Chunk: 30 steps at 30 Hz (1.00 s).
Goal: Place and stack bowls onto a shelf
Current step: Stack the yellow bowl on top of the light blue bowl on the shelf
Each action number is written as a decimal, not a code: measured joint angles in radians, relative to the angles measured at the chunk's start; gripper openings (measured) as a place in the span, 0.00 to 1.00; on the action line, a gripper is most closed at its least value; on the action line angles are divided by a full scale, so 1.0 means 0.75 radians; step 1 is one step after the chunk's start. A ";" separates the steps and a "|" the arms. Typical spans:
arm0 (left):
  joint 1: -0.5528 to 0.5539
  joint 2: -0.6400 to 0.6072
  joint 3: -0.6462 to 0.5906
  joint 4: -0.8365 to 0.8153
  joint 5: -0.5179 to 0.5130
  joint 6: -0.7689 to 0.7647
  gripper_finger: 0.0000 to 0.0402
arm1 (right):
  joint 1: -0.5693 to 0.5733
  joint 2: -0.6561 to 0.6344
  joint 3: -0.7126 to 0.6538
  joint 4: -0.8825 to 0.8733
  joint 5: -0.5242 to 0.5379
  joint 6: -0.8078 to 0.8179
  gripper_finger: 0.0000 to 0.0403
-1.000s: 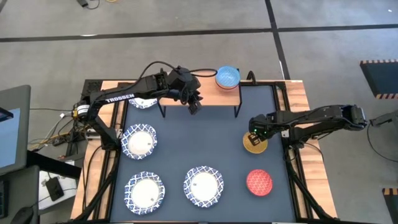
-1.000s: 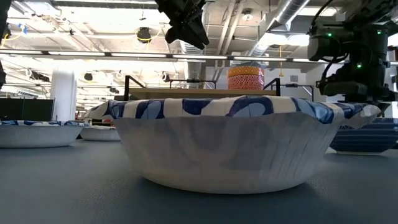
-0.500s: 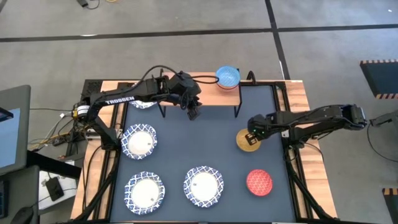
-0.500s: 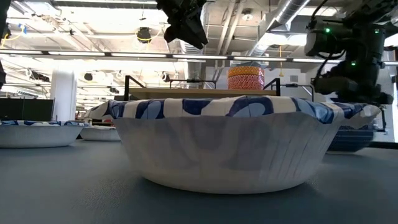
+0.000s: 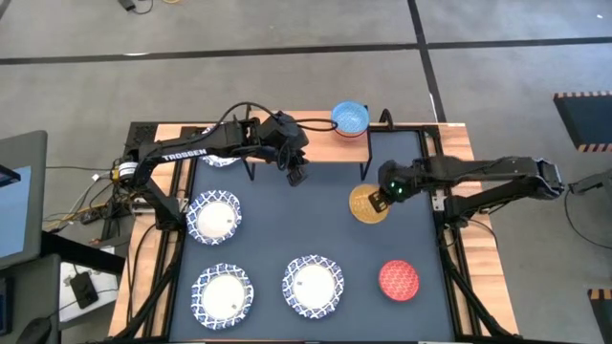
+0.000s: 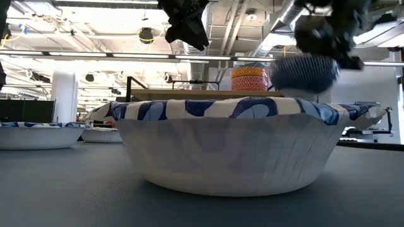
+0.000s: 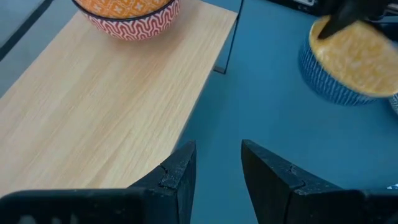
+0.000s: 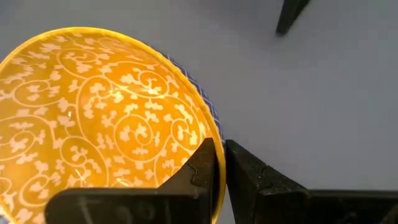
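Right hand (image 5: 381,198) just right of frame centre in the high view, clamped on the rim of the yellow bowl (image 5: 367,204), one finger inside and one outside, as seen close in the right wrist view (image 8: 219,163). Bowl lifted clear of the dark-blue bench (image 5: 335,229), blue-patterned outside visible in the low view (image 6: 303,70), near the shelf's right front leg.

Left hand (image 5: 296,173) at the shelf's front edge, upper centre of the frame, fingers (image 7: 180,171) apart and holding nothing, hovering over the board's edge.

Shelf (image 5: 320,148) along the upper edge of the bench, carrying a light-blue bowl (image 5: 350,118) at its right end, nested in another bowl that is red-patterned on the outside (image 7: 127,12).

Red bowl (image 5: 399,279) at lower right of the bench. Four white blue-rimmed bowls on the left and lower centre (image 5: 214,217) (image 5: 222,294) (image 5: 313,285), one partly hidden under the left arm (image 5: 218,158).
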 joint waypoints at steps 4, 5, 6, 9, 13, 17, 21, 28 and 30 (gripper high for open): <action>0.000 0.000 0.000 0.000 0.000 0.000 0.28 | -0.095 0.000 0.216 -0.073 0.013 -0.110 0.13; 0.001 0.000 0.000 0.001 0.000 0.000 0.28 | -0.131 0.000 0.263 -0.082 0.028 -0.141 0.13; 0.001 0.000 0.000 0.002 -0.004 0.001 0.28 | -0.171 0.000 0.304 -0.086 0.043 -0.179 0.13; 0.001 0.000 0.000 0.013 -0.018 0.002 0.28 | -0.330 0.035 0.427 -0.083 0.065 -0.281 0.13; 0.002 0.000 0.000 0.026 -0.019 0.007 0.28 | -0.545 0.169 0.639 -0.080 0.067 -0.424 0.13; 0.002 0.000 0.000 0.027 -0.019 0.026 0.28 | -0.685 0.376 0.898 -0.090 0.071 -0.578 0.13; 0.002 0.000 0.000 -0.033 -0.019 0.008 0.28 | -0.765 0.575 1.128 -0.190 0.049 -0.680 0.13; 0.001 0.011 0.001 -0.173 -0.093 0.001 0.28 | -0.828 0.797 1.352 -0.368 -0.004 -0.740 0.13; 0.001 0.012 0.001 -0.182 -0.117 -0.008 0.28 | -0.839 0.836 1.390 -0.392 -0.014 -0.743 0.13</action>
